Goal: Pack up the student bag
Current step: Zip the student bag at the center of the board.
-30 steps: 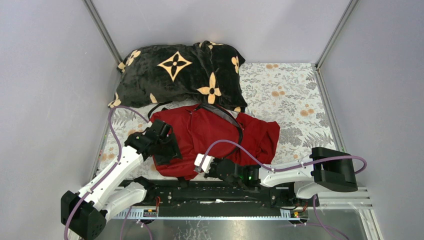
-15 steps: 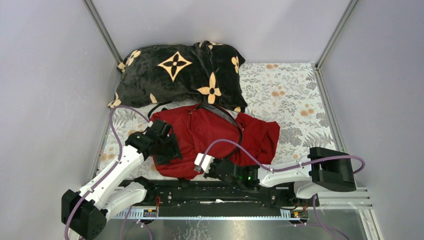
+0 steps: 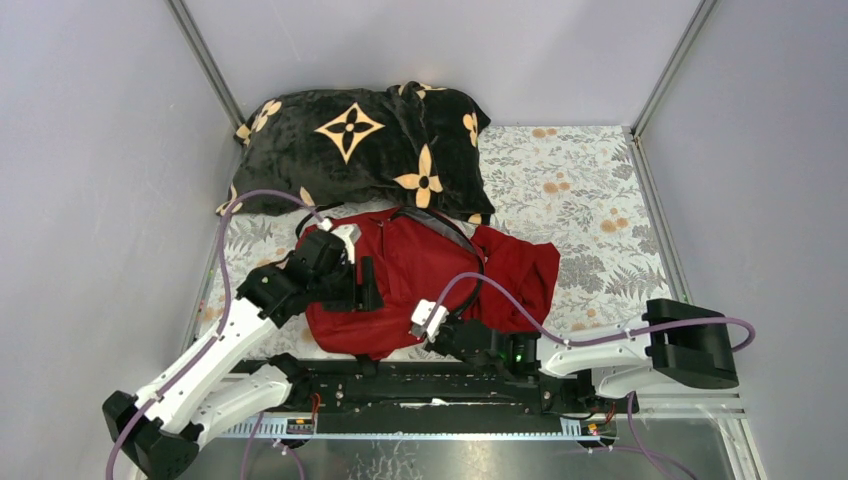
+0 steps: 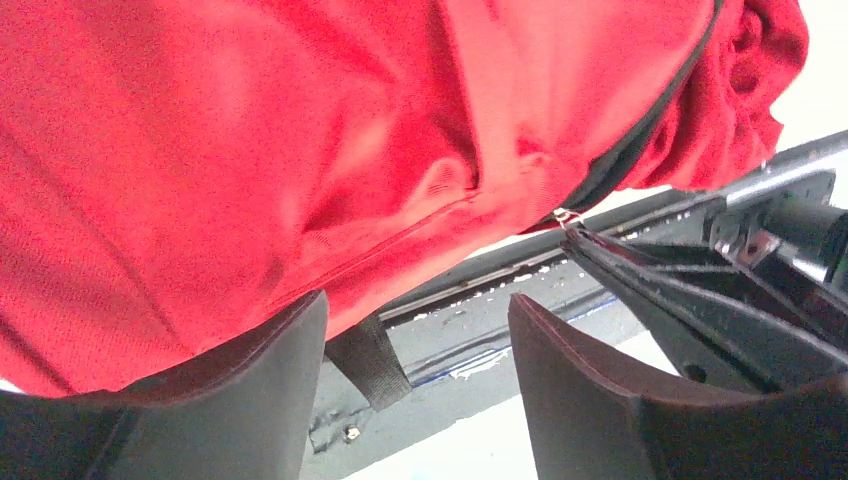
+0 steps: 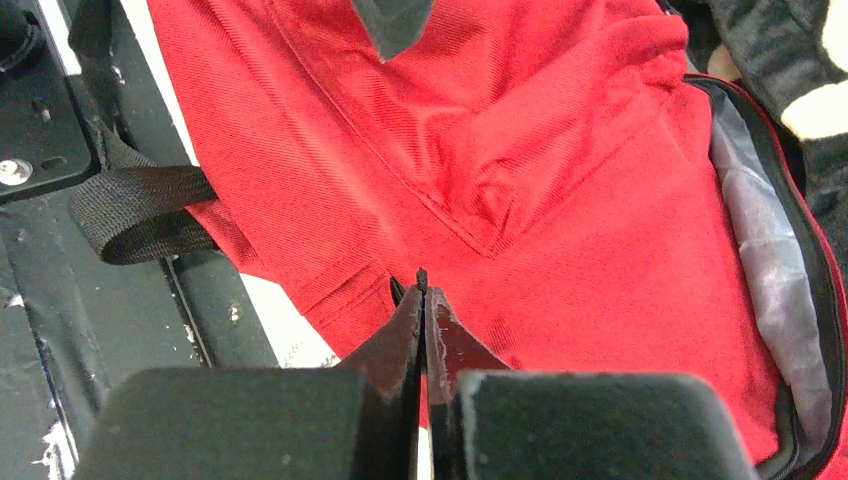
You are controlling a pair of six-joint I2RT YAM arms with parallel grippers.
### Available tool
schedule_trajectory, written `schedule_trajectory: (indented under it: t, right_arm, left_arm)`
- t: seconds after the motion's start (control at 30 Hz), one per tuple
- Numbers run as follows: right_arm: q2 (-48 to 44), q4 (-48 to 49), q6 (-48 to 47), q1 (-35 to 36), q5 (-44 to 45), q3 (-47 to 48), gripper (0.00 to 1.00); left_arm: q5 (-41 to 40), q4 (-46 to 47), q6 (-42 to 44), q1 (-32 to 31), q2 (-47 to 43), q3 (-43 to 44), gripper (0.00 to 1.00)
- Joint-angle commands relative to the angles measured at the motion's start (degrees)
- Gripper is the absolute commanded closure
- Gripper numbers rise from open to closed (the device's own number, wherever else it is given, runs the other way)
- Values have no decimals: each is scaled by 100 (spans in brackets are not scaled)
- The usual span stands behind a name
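The student bag, a red backpack with black zipper lines, lies flat in the middle of the mat. My left gripper hovers open over its left part. In the left wrist view the open gripper frames the bag's near edge and a black strap. My right gripper is at the bag's near edge, shut on a small black zipper pull. The bag fills the right wrist view, its top opening showing grey lining.
A black plush blanket with tan flowers lies behind the bag. A smaller dark-red cloth lies against the bag's right side. The floral mat shows at the right. The black base rail runs along the near edge. Grey walls enclose the space.
My left arm has swung forward and right over the bag's left part. My right gripper has shifted a little to the right along the bag's near edge, still shut.
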Motion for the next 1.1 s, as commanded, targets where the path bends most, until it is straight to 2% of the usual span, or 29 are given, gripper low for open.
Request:
schedule_trajectory:
  t: [0.0, 0.07, 0.17, 0.27, 0.33, 0.47, 0.57, 0.63, 0.8, 0.87, 1.07]
  right_arm:
    - [-507, 649, 626, -131, -127, -328, 100]
    - [-626, 750, 815, -181, -167, -448, 100]
    - [-749, 860, 1055, -270, -203, -558, 100]
    - [-877, 1117, 1509, -410, -237, -744, 100]
    - [-969, 1312, 1728, -540, -282, -902, 100]
    - [-1041, 1465, 1936, -677, -350, -1032, 100]
    - [-1101, 1499, 2068, -768, -408, -1077, 100]
    - [-1122, 1501, 2111, -812, -404, -1083, 100]
    - [-1226, 1532, 2250, -922, -374, -1143, 100]
    - [-1252, 1542, 2275, -961, -361, -1155, 100]
    - [-1274, 1537, 2284, -1005, -344, -1133, 100]
  left_arm:
    - [562, 505, 1142, -268, 412, 168, 24]
    - [870, 444, 1452, -340, 657, 324, 21]
    - [765, 436, 1601, -416, 894, 644, 19]
    - [-27, 698, 1687, -948, 911, 888, 19]
    - [-479, 1102, 1749, -1267, 816, 752, 19]
    - [-496, 1698, 1976, -1619, 747, 319, 19]
    - [-1273, 1944, 2512, -2091, 737, 40, 22]
    - [-1223, 1965, 2820, -2199, 715, 71, 20]
    - [-1450, 2525, 3451, -3029, 569, -194, 18]
    - [-1848, 2722, 3835, -3323, 617, -347, 18]
    - [-2146, 2813, 4525, -3563, 1033, -743, 18]
